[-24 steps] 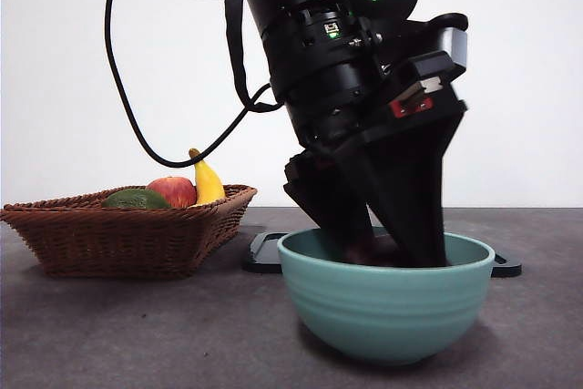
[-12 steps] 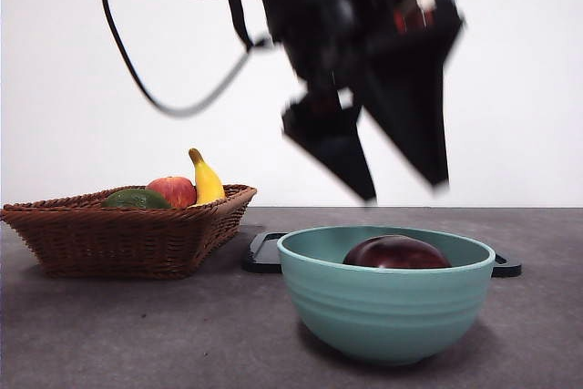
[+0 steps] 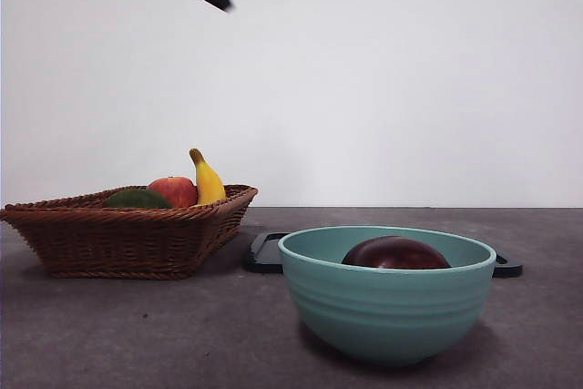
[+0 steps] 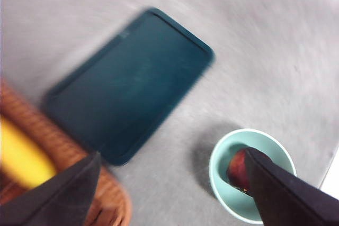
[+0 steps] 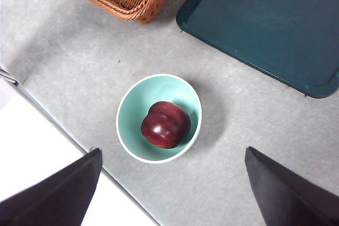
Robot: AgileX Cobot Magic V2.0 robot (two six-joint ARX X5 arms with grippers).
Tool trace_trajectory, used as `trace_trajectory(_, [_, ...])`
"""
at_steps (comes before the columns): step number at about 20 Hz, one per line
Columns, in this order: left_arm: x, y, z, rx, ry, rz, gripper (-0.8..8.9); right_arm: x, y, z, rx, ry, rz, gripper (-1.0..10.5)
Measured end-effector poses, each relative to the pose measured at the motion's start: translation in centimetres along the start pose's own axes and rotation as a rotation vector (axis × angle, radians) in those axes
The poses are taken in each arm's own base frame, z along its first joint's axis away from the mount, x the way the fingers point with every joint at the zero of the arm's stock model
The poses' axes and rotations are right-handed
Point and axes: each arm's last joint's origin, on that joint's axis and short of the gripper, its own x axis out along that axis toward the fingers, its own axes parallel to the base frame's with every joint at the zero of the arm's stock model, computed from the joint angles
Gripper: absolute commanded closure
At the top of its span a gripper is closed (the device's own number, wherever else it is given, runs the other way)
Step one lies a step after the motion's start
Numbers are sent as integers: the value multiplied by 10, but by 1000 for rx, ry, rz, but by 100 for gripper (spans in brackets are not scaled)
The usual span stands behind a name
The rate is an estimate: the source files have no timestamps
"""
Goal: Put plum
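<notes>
Plum point(image 3: 396, 252) now sits loose in the teal bowl point(image 3: 383, 302), nothing touching it. 1 s ago a gripper was down inside the bowl w/ its jaws around the fruit; half a sec ago it was already lifted above the rim, plum left behind. Now only black jaw tips show at the top-left corner of the front view, blurred, on the way out.

That arm is the left one, judging by the motion blur in its wrist view: left gripper point(image 4: 169, 194) is high over the table, jaws spread wide, empty. Plum is visible past one jaw, in the bowl, well apart from the jaws.

Right gripper point(image 5: 169, 189) hangs high above the bowl, jaws also wide apart, holding nothing (looks like it's just waiting).

Right wrist view confirms placement: plum point(image 5: 165, 124) rests on the bowl floor, roughly centred, bowl upright on the grey table point(image 5: 228, 130). Dark teal tray point(image 5: 265, 25) lies just behind the bowl, bare. Wicker basket point(image 3: 127, 234) stands off to the side, near the tray, w/ red apple point(image 3: 173, 191), banana point(image 3: 206, 179) and a dark green fruit point(image 3: 137, 199) in it.

Read: release done, retract in progress. Put step looks complete, provided the bowl is the target (task line doesn't name one). Fruit looks settled.
</notes>
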Motion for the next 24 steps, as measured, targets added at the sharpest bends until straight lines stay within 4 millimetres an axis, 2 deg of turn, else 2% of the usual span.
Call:
trace_trajectory(4, [-42,20,-18,-108,-25,32,376,0,0,1,-4,-9,0,516])
trace_trajectory(8, [-59,25,-49,-190,-25,29,376,0,0,2,-11,-24,0,516])
trace_trajectory(13, [-58,6,-95,-241,6,-85,378,0,0,3,-13,-28,0,515])
trace_trajectory(17, [-41,-4,-133,-324,121,-212,380,0,0,3,-14,-29,0,516])
trace_trajectory(20, [-38,-13,-140,-342,140,-352,381,0,0,3,-13,-27,0,516])
trace_trajectory(24, [-38,-17,-139,-320,136,-374,381,4,-2,5,-5,-11,0,516])
